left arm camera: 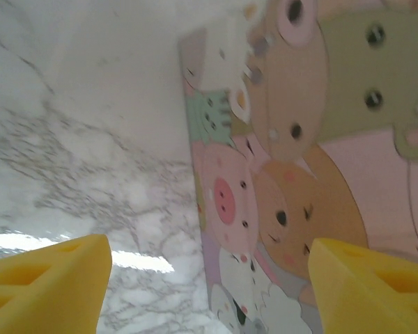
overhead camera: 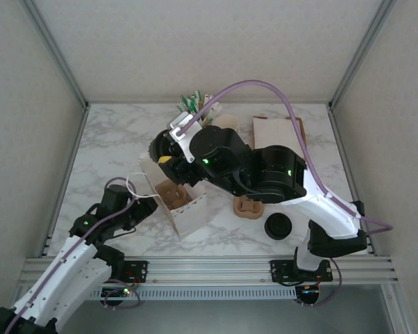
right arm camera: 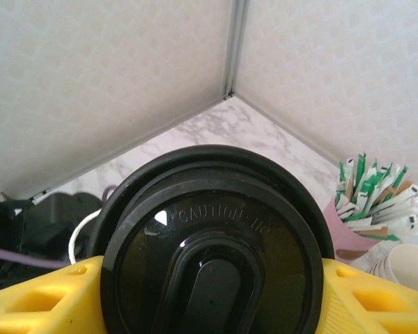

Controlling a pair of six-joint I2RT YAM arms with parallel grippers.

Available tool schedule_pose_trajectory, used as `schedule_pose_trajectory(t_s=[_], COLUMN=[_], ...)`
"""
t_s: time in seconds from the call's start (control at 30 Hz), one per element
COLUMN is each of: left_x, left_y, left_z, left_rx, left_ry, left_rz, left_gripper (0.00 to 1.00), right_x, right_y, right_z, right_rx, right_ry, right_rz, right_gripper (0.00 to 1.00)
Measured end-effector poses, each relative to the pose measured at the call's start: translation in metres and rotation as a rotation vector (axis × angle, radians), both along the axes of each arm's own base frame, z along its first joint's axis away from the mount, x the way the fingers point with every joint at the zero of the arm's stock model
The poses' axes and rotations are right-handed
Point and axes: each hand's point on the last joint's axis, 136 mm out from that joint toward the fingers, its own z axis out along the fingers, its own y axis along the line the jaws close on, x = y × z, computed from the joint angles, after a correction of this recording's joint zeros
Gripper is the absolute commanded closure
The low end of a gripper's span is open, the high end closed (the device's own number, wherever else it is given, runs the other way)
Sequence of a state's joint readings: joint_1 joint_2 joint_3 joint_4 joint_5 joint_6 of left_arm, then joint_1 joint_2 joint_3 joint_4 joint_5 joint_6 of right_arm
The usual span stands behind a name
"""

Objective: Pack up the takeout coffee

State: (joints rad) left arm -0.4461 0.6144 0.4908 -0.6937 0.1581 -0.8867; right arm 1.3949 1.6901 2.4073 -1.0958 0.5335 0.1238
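Tilted takeout coffee (right arm camera: pixel 209 236), lid toward the wrist, long axis slanted, clamped in right gripper (right arm camera: pixel 209 303) over bag (overhead camera: pixel 189 213). Beside bag, left gripper (left arm camera: pixel 209 292) jaws apart. Marble table (overhead camera: pixel 104 146); pale walls (overhead camera: pixel 195 42).

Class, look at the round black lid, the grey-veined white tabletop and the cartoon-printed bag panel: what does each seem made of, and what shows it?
The round black lid of the takeout coffee: moulded plastic, glossy; raised CAUTION lettering, sharp highlights.
The grey-veined white tabletop: marble or marble-look laminate, polished; it shows a glare streak.
The cartoon-printed bag panel: probably coated paper; flat, straight-edged, printed.
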Motion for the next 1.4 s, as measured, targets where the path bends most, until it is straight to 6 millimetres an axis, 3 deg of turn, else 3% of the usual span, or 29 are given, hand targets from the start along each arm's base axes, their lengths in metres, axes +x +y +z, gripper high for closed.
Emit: schedule_pose_trajectory(t_s=[0.33,0.77,0.97,1.3,1.4], left_x=[-0.015,-0.03,-0.021,-0.033,-0.031], left_y=[-0.057,-0.107,-0.106,-0.078,-0.069], left_z=[0.001,-0.014,0.014,0.053,0.077], left_rx=[-0.057,0.008,0.031,0.115,0.159], left_ry=[-0.03,-0.047,-0.128,-0.201,-0.25], left_rz=[-0.177,-0.283,-0.276,-0.367,-0.391], left_gripper=[0.22,0.13,0.09,0.04,0.02], right_x=[0.01,0.021,0.017,0.018,0.022], right_y=[-0.009,-0.022,-0.025,-0.028,-0.023], right_z=[0.002,-0.053,-0.084,-0.099,-0.108], right_rx=[-0.046,-0.262,-0.363,-0.41,-0.435], right_ry=[-0.07,0.016,0.09,0.162,0.179], right_rz=[-0.05,-0.031,0.037,0.121,0.138], right_gripper=[0.35,0.34,0.35,0.35,0.36])
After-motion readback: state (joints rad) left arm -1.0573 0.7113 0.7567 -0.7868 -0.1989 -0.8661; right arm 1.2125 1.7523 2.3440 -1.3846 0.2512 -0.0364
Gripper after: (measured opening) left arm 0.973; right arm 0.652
